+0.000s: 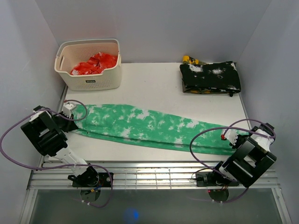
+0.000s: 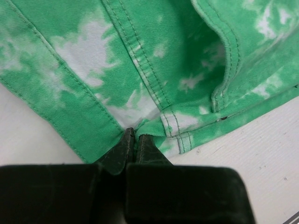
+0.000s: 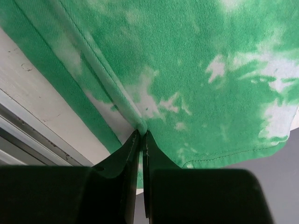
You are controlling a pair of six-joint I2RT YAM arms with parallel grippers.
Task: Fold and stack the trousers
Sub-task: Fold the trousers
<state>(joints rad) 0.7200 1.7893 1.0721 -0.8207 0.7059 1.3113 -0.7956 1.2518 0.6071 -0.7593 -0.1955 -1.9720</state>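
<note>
The trousers [image 1: 145,125] lay flat on the table [image 1: 154,84], stretched long from 9 o'clock to 4 o'clock. The left gripper [image 2: 134,136] pinched the waist end at 9 o'clock. The right gripper [image 3: 141,134] pinched the leg end at 4 o'clock. Both jaws were pressed tight on the cloth.

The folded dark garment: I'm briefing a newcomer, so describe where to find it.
On the white table, go to the far right corner, across from the basket. The folded garment lies there. It is black with white speckles, unlike the long green trousers stretched across the front.
</note>
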